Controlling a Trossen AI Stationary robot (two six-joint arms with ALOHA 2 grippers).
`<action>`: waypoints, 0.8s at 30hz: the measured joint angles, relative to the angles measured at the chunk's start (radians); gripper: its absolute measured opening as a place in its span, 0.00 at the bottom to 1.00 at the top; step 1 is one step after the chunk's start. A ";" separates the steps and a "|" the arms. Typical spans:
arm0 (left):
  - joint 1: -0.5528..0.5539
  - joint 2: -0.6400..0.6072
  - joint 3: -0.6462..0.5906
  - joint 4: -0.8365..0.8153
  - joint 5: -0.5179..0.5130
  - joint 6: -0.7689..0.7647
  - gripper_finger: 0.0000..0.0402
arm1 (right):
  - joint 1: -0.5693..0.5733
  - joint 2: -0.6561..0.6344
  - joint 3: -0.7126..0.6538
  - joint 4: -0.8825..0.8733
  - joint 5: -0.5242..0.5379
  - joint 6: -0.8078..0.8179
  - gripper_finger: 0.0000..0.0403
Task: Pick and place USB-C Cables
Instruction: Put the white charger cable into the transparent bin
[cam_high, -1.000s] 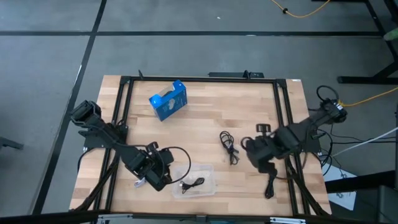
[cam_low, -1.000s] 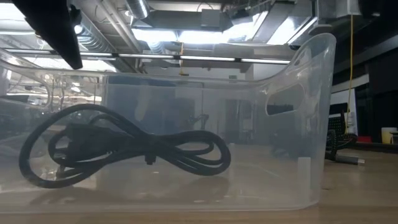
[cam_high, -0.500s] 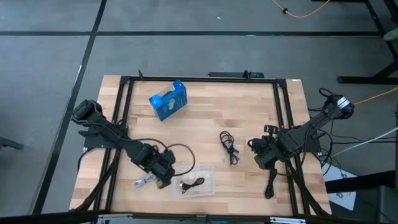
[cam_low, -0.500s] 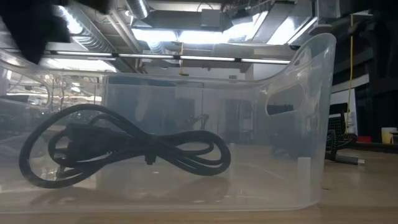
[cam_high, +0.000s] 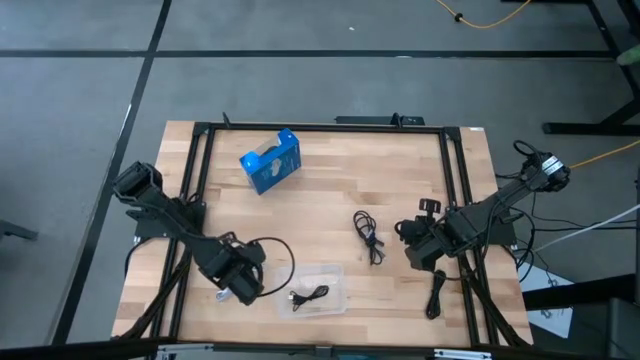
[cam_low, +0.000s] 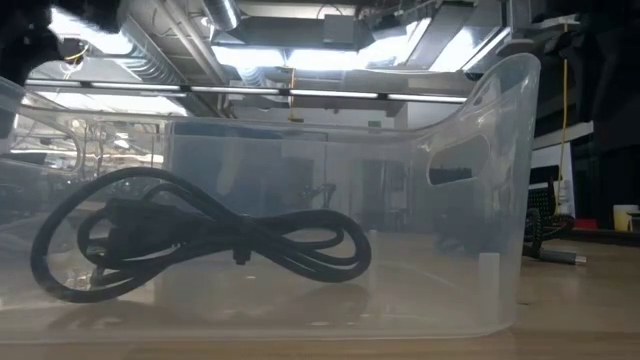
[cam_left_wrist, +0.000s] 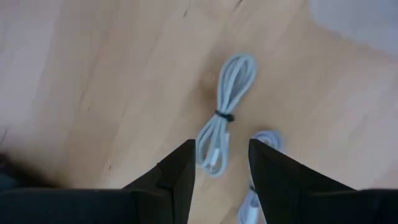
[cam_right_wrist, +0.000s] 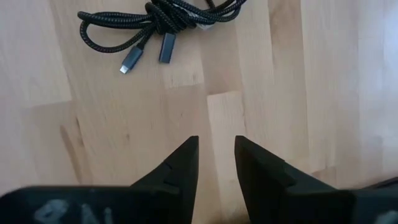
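Left claw (cam_left_wrist: 221, 163) open and empty above white USB-C cable (cam_left_wrist: 225, 112) at lower left of tabletop (cam_high: 330, 190), right claw (cam_right_wrist: 216, 158) open near black cable (cam_right_wrist: 158, 18); risks snagging one loop, since coil lies off-centre.

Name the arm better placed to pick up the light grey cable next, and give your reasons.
Left. The left gripper hangs open right over the light grey cable beside the clear tray. The right gripper is across the table, near a black cable.
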 joint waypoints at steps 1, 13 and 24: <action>0.001 0.000 -0.010 0.004 0.003 -0.005 0.36 | 0.000 0.000 0.000 0.000 0.000 -0.001 0.27; 0.033 0.000 -0.053 0.004 -0.060 0.039 0.36 | 0.000 0.000 0.000 -0.001 0.078 -0.048 0.27; 0.037 0.000 -0.053 0.015 -0.119 0.107 0.36 | 0.000 0.000 0.000 0.004 0.103 0.002 0.27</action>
